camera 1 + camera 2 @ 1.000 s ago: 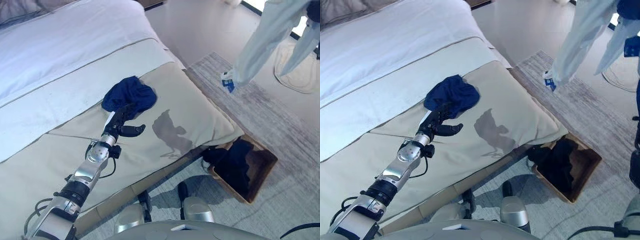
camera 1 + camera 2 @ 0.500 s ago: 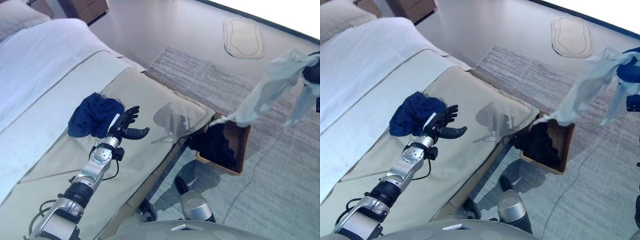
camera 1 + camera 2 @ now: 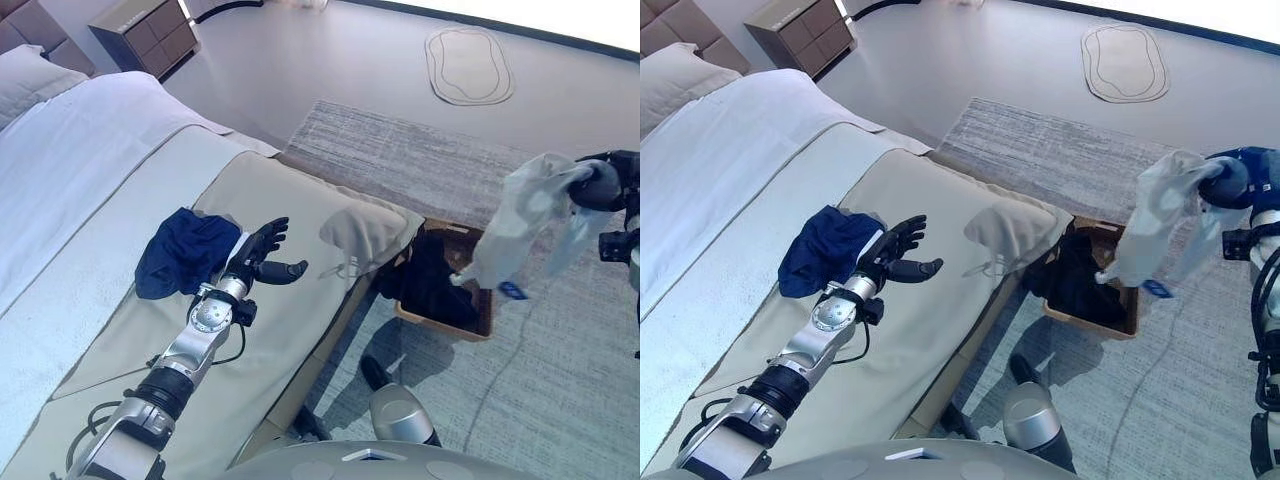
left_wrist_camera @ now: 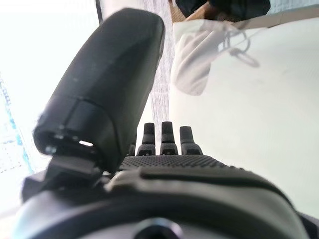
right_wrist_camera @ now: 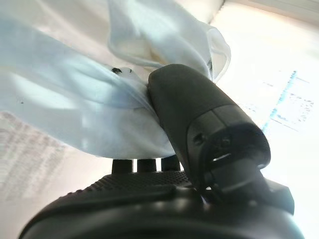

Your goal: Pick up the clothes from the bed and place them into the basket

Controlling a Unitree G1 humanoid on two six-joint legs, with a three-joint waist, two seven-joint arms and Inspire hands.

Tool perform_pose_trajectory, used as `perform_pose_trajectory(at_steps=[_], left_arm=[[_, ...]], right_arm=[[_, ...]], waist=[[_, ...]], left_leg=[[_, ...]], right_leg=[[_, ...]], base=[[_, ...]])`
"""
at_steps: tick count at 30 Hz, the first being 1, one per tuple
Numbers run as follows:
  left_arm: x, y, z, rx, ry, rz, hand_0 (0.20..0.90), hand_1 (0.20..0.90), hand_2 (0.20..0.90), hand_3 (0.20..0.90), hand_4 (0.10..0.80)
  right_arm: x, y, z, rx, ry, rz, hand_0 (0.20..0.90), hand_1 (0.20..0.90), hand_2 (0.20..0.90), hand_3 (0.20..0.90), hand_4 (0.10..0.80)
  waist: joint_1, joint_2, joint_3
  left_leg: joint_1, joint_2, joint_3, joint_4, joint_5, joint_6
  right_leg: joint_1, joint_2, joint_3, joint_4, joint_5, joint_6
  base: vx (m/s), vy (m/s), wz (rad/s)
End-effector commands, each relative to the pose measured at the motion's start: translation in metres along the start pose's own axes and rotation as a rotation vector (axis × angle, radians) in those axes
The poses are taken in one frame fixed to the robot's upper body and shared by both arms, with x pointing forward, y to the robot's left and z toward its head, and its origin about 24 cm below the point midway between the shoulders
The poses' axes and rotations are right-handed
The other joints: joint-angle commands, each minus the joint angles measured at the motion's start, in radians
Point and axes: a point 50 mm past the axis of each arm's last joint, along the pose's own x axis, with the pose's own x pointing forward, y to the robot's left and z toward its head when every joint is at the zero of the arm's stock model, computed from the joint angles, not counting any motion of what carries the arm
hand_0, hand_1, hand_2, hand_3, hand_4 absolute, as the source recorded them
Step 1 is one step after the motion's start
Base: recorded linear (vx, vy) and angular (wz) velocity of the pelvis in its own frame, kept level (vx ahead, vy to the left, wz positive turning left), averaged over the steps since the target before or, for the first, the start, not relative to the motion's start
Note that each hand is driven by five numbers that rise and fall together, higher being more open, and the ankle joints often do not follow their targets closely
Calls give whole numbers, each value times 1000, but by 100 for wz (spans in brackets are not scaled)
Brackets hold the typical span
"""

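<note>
Right hand (image 3: 1228,182), clamped on a pale, thin white garment (image 3: 1155,215), has swung it over the brown rectangular basket (image 3: 1126,322) already holding dark clothes; release should follow. Left hand (image 3: 892,250), fingers spread, hovers beside the crumpled navy garment (image 3: 820,250) on the beige bed cover (image 3: 940,220).

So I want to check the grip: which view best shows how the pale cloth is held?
The right wrist view: the right hand has its thumb pressed against the pale blue-white cloth, bunched against the fingers. Both eye views show the cloth hanging from that hand above the brown basket. The left wrist view misses it.
</note>
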Motion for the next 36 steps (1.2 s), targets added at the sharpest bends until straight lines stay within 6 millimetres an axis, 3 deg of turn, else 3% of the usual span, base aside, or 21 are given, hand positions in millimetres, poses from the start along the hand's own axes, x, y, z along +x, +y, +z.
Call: perform_pose_trajectory(at_steps=[1, 11, 23, 24, 25, 26, 36], left_arm=[[5, 10, 28, 22, -159, 42, 900, 900, 900, 900, 800], [8, 6, 36, 13, -184, 41, 900, 900, 900, 900, 800], [9, 2, 41, -5, -208, 46, 900, 900, 900, 900, 800], [9, 1, 41, -7, -208, 45, 900, 900, 900, 900, 800], [9, 1, 40, -9, -208, 44, 900, 900, 900, 900, 800], [9, 1, 41, -9, -209, 44, 900, 900, 900, 900, 800], [9, -2, 43, -10, -216, 25, 900, 900, 900, 900, 800]], right_arm=[[6, -24, 51, 7, -230, -110, 300, 300, 300, 200, 100], [9, -5, 38, -10, -178, -102, 300, 300, 300, 200, 100], [17, -11, 29, -31, -133, -108, 300, 300, 300, 200, 100], [17, -12, 27, -35, -127, -114, 618, 618, 618, 571, 471], [17, -12, 26, -37, -121, -119, 867, 867, 867, 862, 762], [17, -13, 26, -39, -119, -122, 900, 900, 900, 900, 800], [15, -15, 16, -60, -103, -125, 900, 900, 900, 900, 800]], waist=[[31, -30, -49], [19, 16, -1], [5, 50, 34], [4, 52, 35], [4, 54, 35], [4, 55, 35], [13, 50, 33]], left_leg=[[71, 27, -8, 84, -160, -12], [53, 9, -11, 85, -163, -7], [39, 6, -3, 102, -173, -10], [40, 6, -3, 100, -171, -10], [41, 6, -3, 97, -170, -11], [41, 6, -3, 97, -169, -11], [42, 7, -15, 89, -162, -16]], right_leg=[[-84, -18, -19, 74, 17, 36], [-107, -27, -5, 76, 19, 40], [-118, -34, 14, 81, 12, 43], [-118, -34, 15, 81, 11, 43], [-118, -34, 15, 80, 11, 43], [-118, -34, 15, 80, 11, 44], [-108, -33, 8, 79, 7, 42]], base=[[-54, -6, -3], [-21, -2, -1], [7, 4, -2], [38, 17, -4], [0, 0, 0], [0, 0, 0], [15, -2, 3]])
